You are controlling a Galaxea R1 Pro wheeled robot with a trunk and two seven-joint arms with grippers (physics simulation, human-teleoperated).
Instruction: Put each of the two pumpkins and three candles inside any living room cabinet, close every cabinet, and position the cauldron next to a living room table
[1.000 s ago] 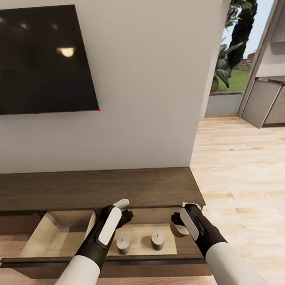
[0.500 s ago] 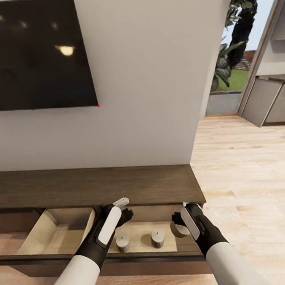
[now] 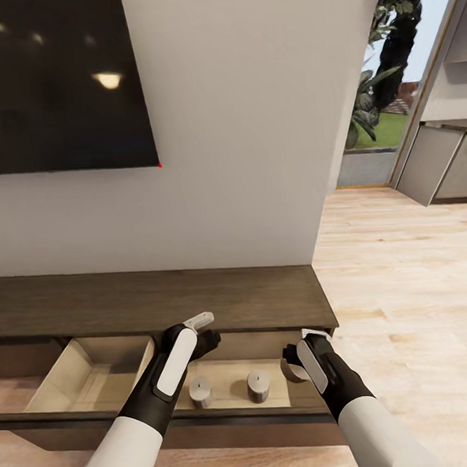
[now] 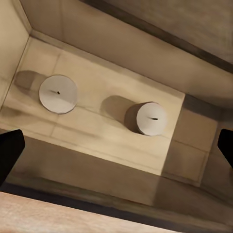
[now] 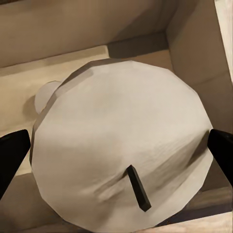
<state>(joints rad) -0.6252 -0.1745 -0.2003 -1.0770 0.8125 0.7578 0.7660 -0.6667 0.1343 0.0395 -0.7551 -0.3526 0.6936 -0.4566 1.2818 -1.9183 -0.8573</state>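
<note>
Right claw clamped across the sides of the third candle, a light, rigid, smooth cylinder, over the open cabinet drawer holding two candles; left claw apart, empty.

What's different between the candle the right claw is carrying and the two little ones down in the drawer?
The candle in the right gripper is clamped between the fingers, above the drawer floor; the two candles stand free on the floor of the open drawer. The held candle sits near the drawer's right end; the other two stand upright, side by side and apart. All three are stubby, pale grey, with short wicks.
</note>
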